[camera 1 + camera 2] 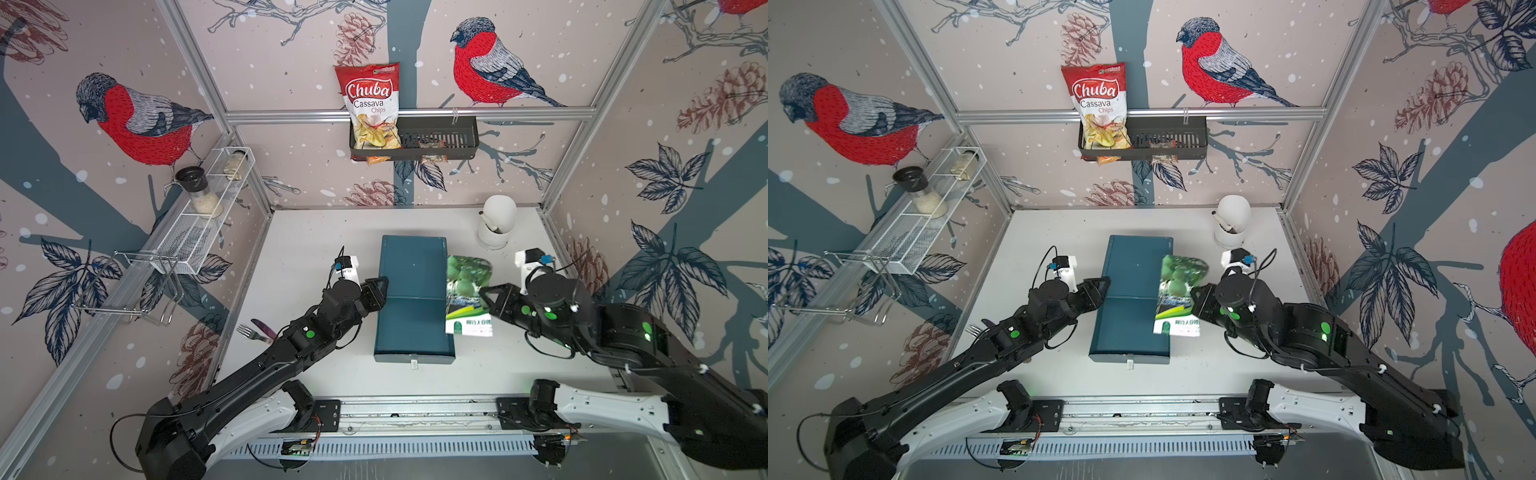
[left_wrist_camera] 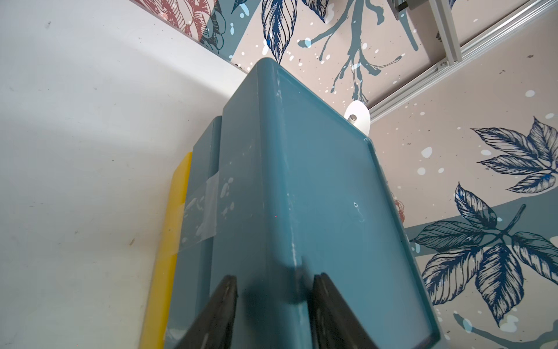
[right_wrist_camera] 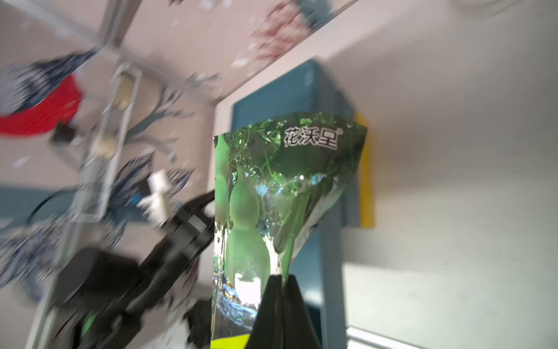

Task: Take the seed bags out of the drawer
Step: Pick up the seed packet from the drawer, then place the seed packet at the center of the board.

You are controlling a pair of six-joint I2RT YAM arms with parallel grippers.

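A teal drawer box (image 1: pixel 411 316) (image 1: pixel 1129 324) stands mid-table, its small handle toward the front; its open front part shows an empty inside. My right gripper (image 1: pixel 482 291) (image 1: pixel 1194 293) (image 3: pixel 280 276) is shut on a green-and-white seed bag (image 1: pixel 467 291) (image 1: pixel 1177 291) (image 3: pixel 271 187), which hangs in the air over the box's right edge. My left gripper (image 1: pixel 384 286) (image 1: pixel 1106 282) (image 2: pixel 274 276) is at the box's left top edge (image 2: pixel 317 181), jaws apart with that edge between them. No other seed bags are in view.
A white lidded cup (image 1: pixel 496 226) stands at the back right. A fork (image 1: pixel 253 332) lies by the left wall. A yellow strip (image 2: pixel 169 241) lies under the box. A red chips bag (image 1: pixel 370 104) sits in a black wall basket (image 1: pixel 449 137).
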